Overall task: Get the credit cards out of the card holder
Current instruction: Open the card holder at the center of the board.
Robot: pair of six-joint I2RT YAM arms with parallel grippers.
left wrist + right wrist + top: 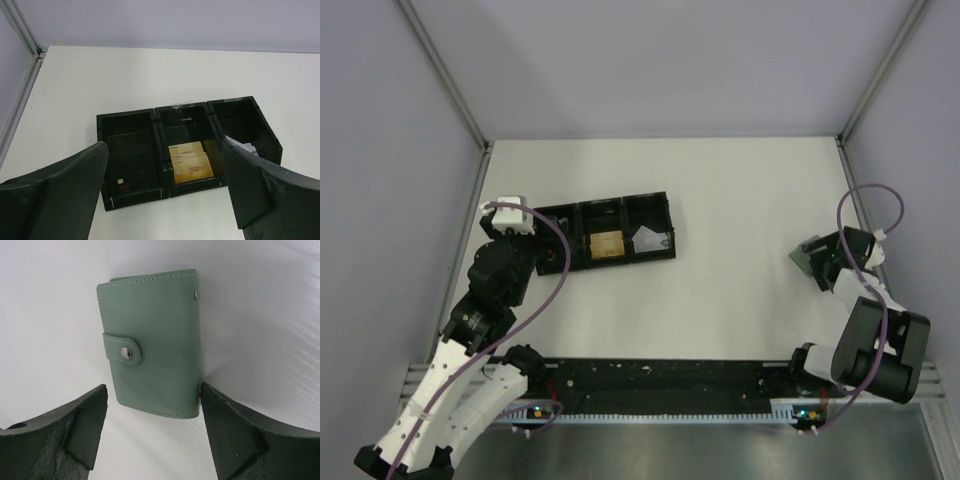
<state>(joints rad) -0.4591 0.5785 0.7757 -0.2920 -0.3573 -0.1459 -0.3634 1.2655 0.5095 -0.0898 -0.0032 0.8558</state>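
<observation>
Well right of the black three-compartment tray (159, 150), the snapped-shut green card holder (152, 347) lies flat on the white surface (740, 200). The right hand (152, 390) straddles it, part-open, gripping nothing. The left hand (164, 145) gapes wide and empty over the tray, whose middle compartment holds gold credit cards (190, 161).

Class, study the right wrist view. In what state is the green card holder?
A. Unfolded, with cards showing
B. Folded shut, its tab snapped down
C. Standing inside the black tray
B: the card holder lies folded on the white table, its tab fastened by the snap, with no card showing.
</observation>
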